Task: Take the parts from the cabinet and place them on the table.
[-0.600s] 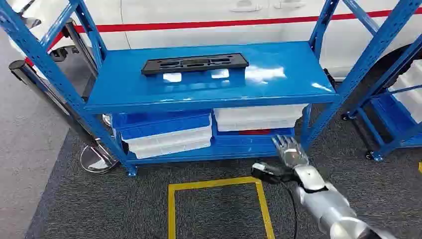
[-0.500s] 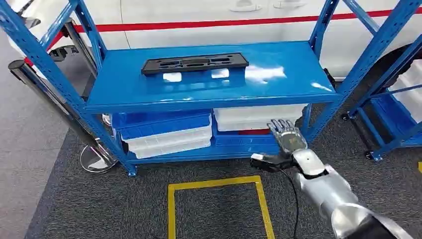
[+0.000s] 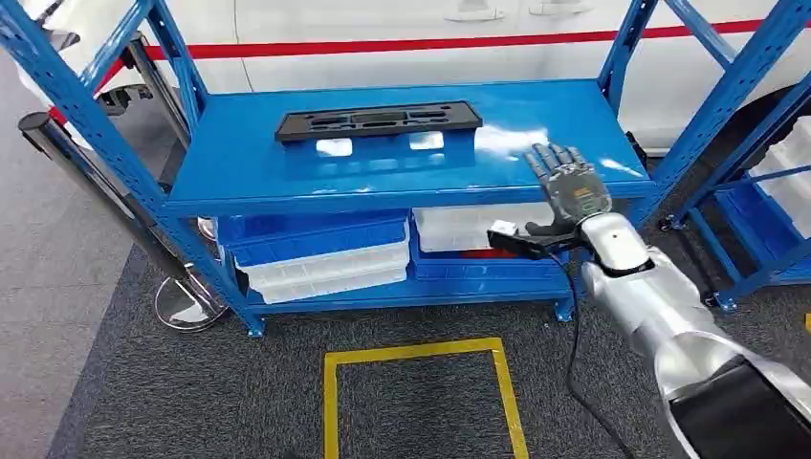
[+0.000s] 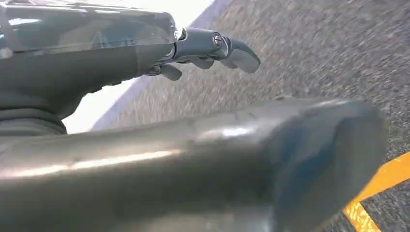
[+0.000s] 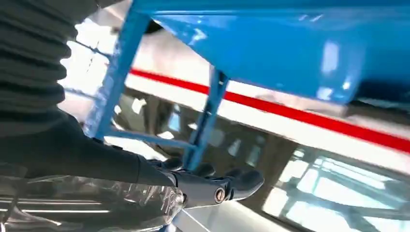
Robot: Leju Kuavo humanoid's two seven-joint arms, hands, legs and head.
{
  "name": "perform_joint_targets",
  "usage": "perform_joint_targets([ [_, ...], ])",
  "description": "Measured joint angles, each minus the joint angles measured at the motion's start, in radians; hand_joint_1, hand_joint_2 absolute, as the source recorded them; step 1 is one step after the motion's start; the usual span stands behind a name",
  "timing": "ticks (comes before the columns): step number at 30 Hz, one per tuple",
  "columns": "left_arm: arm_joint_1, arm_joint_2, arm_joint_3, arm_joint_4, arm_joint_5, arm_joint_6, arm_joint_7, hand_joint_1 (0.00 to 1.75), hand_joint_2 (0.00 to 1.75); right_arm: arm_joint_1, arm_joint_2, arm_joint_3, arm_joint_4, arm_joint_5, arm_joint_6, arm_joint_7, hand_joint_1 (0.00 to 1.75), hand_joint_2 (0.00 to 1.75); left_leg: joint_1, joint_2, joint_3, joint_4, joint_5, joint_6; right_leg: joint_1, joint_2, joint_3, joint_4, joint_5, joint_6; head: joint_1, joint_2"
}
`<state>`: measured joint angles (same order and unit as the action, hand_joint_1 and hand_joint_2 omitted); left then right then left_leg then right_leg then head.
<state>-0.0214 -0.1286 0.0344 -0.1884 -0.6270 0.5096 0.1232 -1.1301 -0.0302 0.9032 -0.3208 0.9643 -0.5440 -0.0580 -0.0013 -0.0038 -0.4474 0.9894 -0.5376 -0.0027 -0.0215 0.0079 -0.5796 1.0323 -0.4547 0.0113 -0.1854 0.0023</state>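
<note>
A long black plastic part [image 3: 376,121] with several cut-outs lies flat on the top shelf of the blue rack [image 3: 287,167], toward its back left. My right hand [image 3: 564,186] is raised at the shelf's front right edge, fingers spread and pointing up, holding nothing, well to the right of the part. In the right wrist view its fingers [image 5: 227,186] stretch out above the level of the blue top shelf [image 5: 270,43]. My left hand [image 4: 208,50] hangs over grey carpet with its fingers loosely curled and nothing in it.
Blue and white bins [image 3: 320,253] fill the lower shelf. A chrome stanchion [image 3: 105,201] stands at the rack's left. A second blue rack [image 3: 765,191] stands at the right. A yellow taped square [image 3: 421,392] marks the carpet in front. A white vehicle with a red stripe lies behind.
My right hand has risen from in front of the lower shelf to the level of the top shelf's front right edge. The part has not moved.
</note>
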Motion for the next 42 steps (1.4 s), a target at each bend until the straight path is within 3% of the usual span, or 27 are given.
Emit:
perform_joint_targets([
  [3,0.001,0.000,0.052,0.000,0.060,-0.014,-0.035,0.00,0.00,-0.011,-0.031,-0.043,0.002,-0.024,0.023,-0.016,0.00,1.75,0.000,0.000,-0.001,0.000,0.000,0.000,0.000,0.000,0.000,-0.001,0.001,0.002,0.000,0.000],
  [4,0.001,0.000,0.066,0.000,0.072,-0.017,-0.046,0.00,1.75,-0.014,-0.038,-0.051,0.003,-0.024,0.029,-0.018,0.00,1.75,0.000,0.000,-0.001,0.000,0.000,0.000,0.000,0.000,0.000,-0.001,0.001,0.002,0.000,0.000],
  [9,0.000,0.000,0.145,0.000,0.156,-0.024,-0.117,0.00,1.75,-0.054,-0.067,-0.074,0.000,-0.032,0.097,-0.018,0.00,1.75,0.000,0.001,-0.001,0.000,0.000,0.000,-0.001,0.002,-0.001,-0.001,0.002,0.003,0.000,0.000],
  [15,-0.003,0.000,0.225,0.000,0.201,-0.023,-0.151,0.00,1.75,-0.114,-0.080,-0.093,-0.003,-0.036,0.172,-0.017,0.00,1.75,0.000,0.001,0.000,0.000,0.000,0.001,-0.001,0.002,-0.001,-0.001,0.002,0.003,0.000,0.000],
  [18,-0.003,-0.001,0.249,0.001,0.223,-0.021,-0.173,0.00,1.75,-0.114,-0.093,-0.093,-0.007,-0.033,0.173,-0.006,0.00,1.75,0.000,0.001,0.000,0.000,0.000,0.001,0.000,0.002,-0.001,-0.001,0.002,0.003,0.000,0.000],
  [19,-0.003,-0.003,0.260,0.000,0.233,-0.022,-0.189,0.00,0.00,-0.111,-0.101,-0.093,-0.008,-0.033,0.172,-0.002,0.00,1.75,0.000,0.001,0.000,0.000,0.000,0.001,0.001,0.002,-0.001,-0.001,0.002,0.003,0.000,0.000],
  [24,-0.004,-0.009,0.322,0.000,0.309,-0.060,-0.290,0.00,0.00,-0.083,-0.135,-0.093,-0.011,-0.033,0.157,0.002,0.00,1.75,0.000,0.001,-0.001,0.000,0.000,0.001,0.000,0.002,-0.001,-0.002,0.002,0.003,0.000,0.000],
  [36,-0.010,-0.009,0.409,0.000,0.374,-0.096,-0.333,0.00,0.00,-0.068,-0.166,-0.093,-0.022,-0.037,0.156,-0.005,0.00,1.75,-0.001,0.001,-0.001,0.000,0.000,0.001,0.000,0.002,-0.001,-0.002,0.002,0.004,0.000,0.000],
  [37,-0.011,-0.008,0.415,0.000,0.385,-0.102,-0.334,0.00,0.00,-0.064,-0.169,-0.093,-0.026,-0.037,0.155,-0.006,0.00,1.75,-0.003,0.001,-0.003,0.009,-0.005,0.008,-0.011,0.003,0.000,-0.013,0.008,0.012,0.000,0.000],
  [39,-0.014,-0.007,0.434,0.000,0.412,-0.114,-0.337,0.00,0.00,-0.056,-0.177,-0.094,-0.028,-0.039,0.152,-0.006,0.00,1.75,-0.007,0.001,-0.003,-0.020,0.009,0.030,-0.008,0.002,0.001,-0.010,0.032,0.024,0.000,0.000],
  [40,-0.015,-0.008,0.443,0.000,0.423,-0.114,-0.336,0.00,0.00,-0.054,-0.180,-0.094,-0.028,-0.039,0.152,-0.006,0.00,1.75,-0.001,0.001,0.006,-0.041,0.012,0.040,-0.007,0.001,0.006,-0.009,0.038,0.029,0.000,0.000],
  [42,-0.015,-0.011,0.459,0.001,0.432,-0.116,-0.334,0.00,0.00,-0.054,-0.188,-0.096,-0.033,-0.039,0.153,-0.009,0.00,1.75,0.005,0.006,0.042,-0.074,0.022,0.048,-0.006,-0.001,-0.042,0.036,0.025,0.031,0.001,0.000],
])
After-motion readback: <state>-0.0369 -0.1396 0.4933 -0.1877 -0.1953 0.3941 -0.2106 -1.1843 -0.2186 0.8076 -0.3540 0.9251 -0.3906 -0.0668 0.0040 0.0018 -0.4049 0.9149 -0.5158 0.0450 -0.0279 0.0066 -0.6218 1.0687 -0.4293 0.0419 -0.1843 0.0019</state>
